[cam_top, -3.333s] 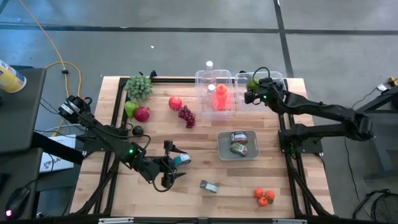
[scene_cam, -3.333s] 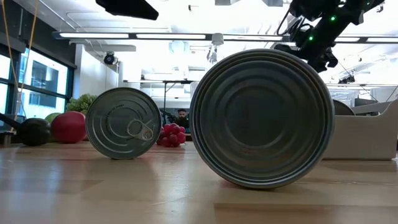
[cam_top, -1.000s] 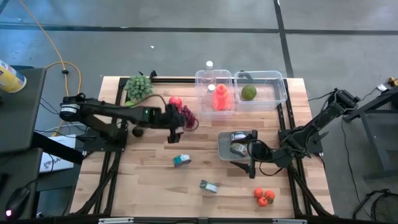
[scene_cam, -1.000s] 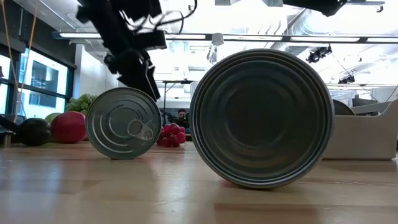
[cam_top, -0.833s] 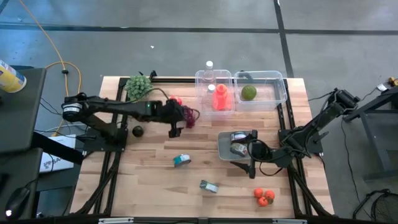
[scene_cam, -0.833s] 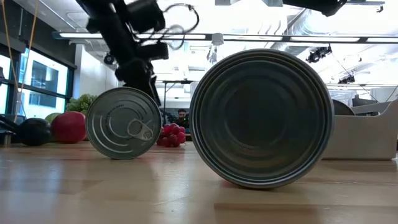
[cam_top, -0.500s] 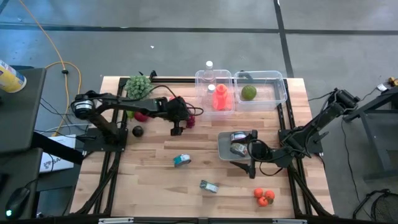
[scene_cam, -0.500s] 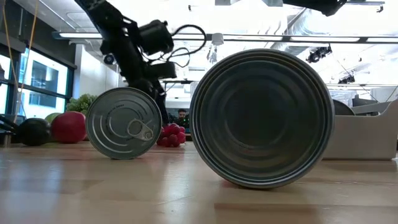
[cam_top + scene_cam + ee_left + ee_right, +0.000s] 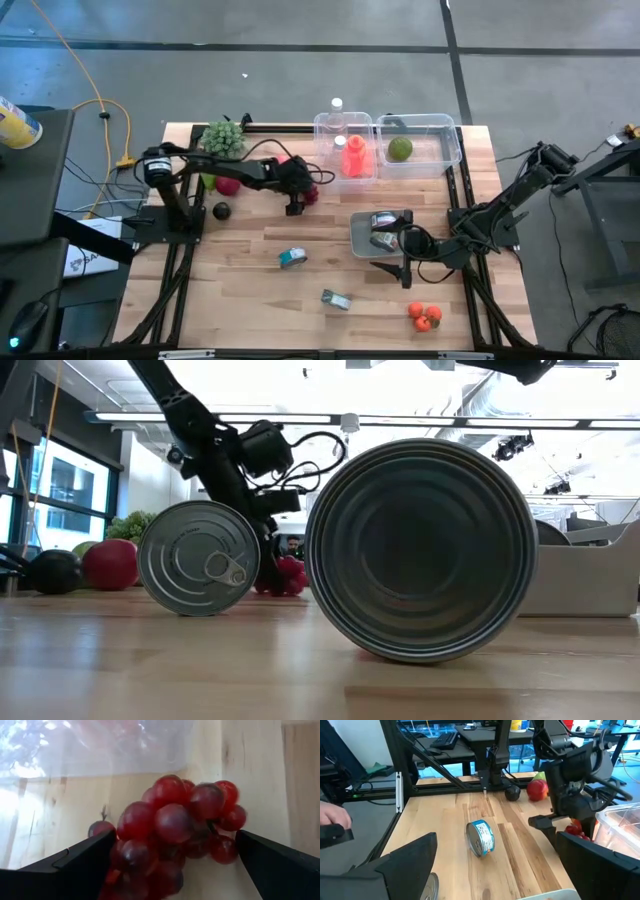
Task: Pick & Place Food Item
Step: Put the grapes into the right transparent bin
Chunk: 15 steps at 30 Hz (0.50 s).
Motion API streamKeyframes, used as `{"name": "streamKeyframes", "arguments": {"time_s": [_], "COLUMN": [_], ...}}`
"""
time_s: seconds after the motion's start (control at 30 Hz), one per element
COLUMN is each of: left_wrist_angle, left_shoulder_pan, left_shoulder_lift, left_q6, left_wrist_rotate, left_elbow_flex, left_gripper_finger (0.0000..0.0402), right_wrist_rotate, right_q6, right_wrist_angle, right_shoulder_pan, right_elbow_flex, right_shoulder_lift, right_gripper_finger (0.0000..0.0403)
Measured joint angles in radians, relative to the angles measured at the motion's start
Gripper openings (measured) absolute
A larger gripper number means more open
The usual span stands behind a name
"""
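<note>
A bunch of dark red grapes (image 9: 175, 827) lies on the wooden table in front of the clear bins. My left gripper (image 9: 298, 198) is down at the bunch, slanting in from the table's left. It is open, with one finger on each side of the grapes. In the low view the grapes (image 9: 291, 575) show behind a small can (image 9: 198, 558). My right gripper (image 9: 395, 248) hangs open above the grey tray (image 9: 357, 240) at the table's right, with nothing between its fingers. My left gripper comes at the grape bunch slanting down from the table's left, and the bunch lies on the table between its fingers. One finger's inner edge (image 9: 107, 847) stands close against the bunch's side; I cannot tell whether it touches.
Two clear bins (image 9: 345, 128) at the far edge hold an orange-red bottle and a green fruit (image 9: 400, 149). A leafy green (image 9: 222, 138), a red fruit (image 9: 228, 185) and a dark avocado (image 9: 221, 210) lie at the far left. A teal can (image 9: 291, 258), another can (image 9: 336, 299) and tomatoes (image 9: 425, 315) lie nearer.
My left gripper has gone down and toward the table's far edge, onto the grapes, and has stayed open. The grapes have stayed in place.
</note>
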Motion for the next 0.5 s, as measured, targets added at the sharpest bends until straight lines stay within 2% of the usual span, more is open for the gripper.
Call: {"name": "streamKeyframes", "arguments": {"time_s": [0.1,0.23,0.5], "left_wrist_angle": [-0.003,-0.006,-0.016], "left_shoulder_pan": [0.000,0.000,-0.025], "left_shoulder_lift": [0.020,0.021,0.017], "left_q6": [0.043,0.019,-0.013], "left_wrist_rotate": [0.001,0.000,-0.011], "left_elbow_flex": [0.000,-0.001,-0.003], "left_gripper_finger": [0.0398,0.0384,0.0309], "right_wrist_rotate": [0.000,0.000,0.000], "right_q6": [0.000,0.000,-0.023], "right_wrist_angle": [0.000,0.000,0.000], "right_shoulder_pan": [0.000,0.000,0.000], "right_elbow_flex": [0.000,0.000,0.000], "right_shoulder_lift": [0.000,0.000,0.000], "right_gripper_finger": [0.0391,0.0391,0.0391]}}
